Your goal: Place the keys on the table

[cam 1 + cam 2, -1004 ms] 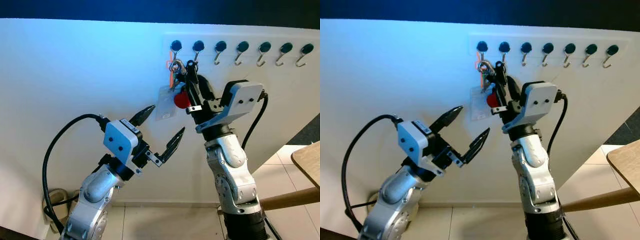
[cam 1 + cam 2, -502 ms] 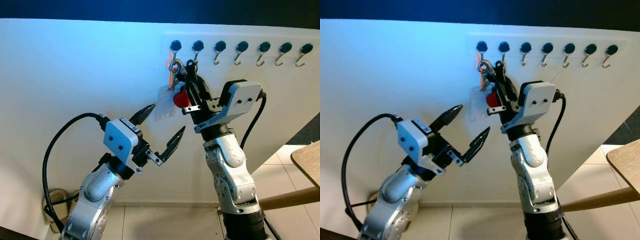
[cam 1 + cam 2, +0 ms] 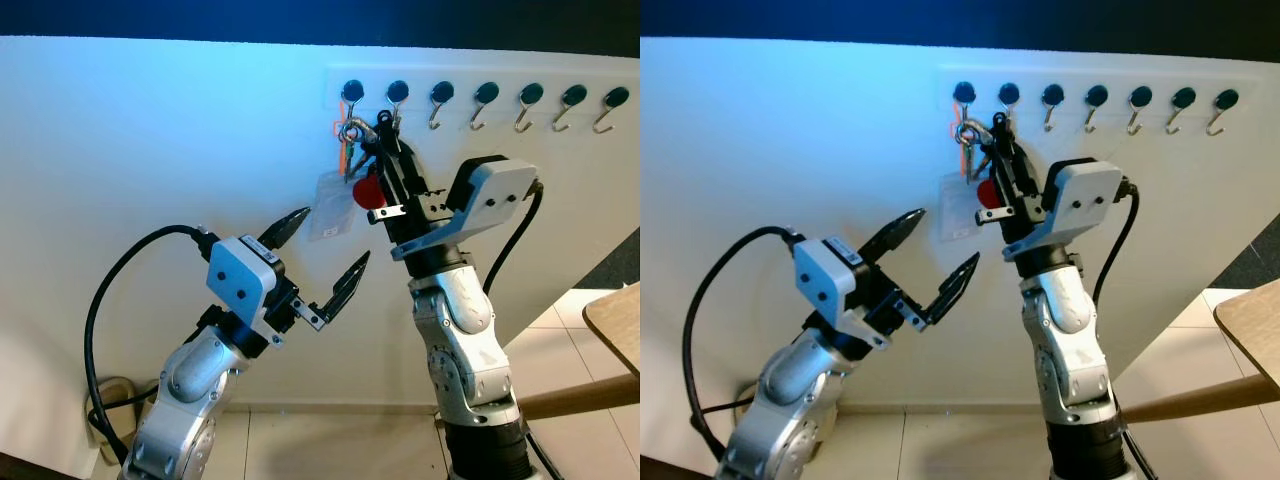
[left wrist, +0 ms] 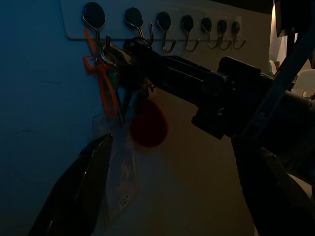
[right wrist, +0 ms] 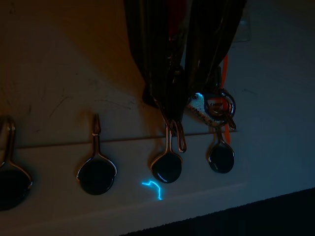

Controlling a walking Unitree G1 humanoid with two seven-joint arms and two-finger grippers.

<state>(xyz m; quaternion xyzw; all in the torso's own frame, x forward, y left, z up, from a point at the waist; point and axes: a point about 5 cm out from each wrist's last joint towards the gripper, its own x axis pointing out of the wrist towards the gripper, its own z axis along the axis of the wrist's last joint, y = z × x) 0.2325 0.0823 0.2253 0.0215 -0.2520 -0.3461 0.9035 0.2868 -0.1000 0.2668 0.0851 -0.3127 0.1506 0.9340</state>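
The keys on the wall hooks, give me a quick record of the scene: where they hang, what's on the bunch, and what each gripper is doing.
keys: hanging from the leftmost hook of the wall rack
attached: red tag, clear card sleeve, orange strap
right gripper: raised to the bunch, fingers closed at the key ring
left gripper: open, held lower, apart from the keys
table: corner visible at far right

Red fob (image 3: 367,192), orange strap (image 3: 342,152), white wall (image 3: 150,150), dark hooks (image 3: 486,93).
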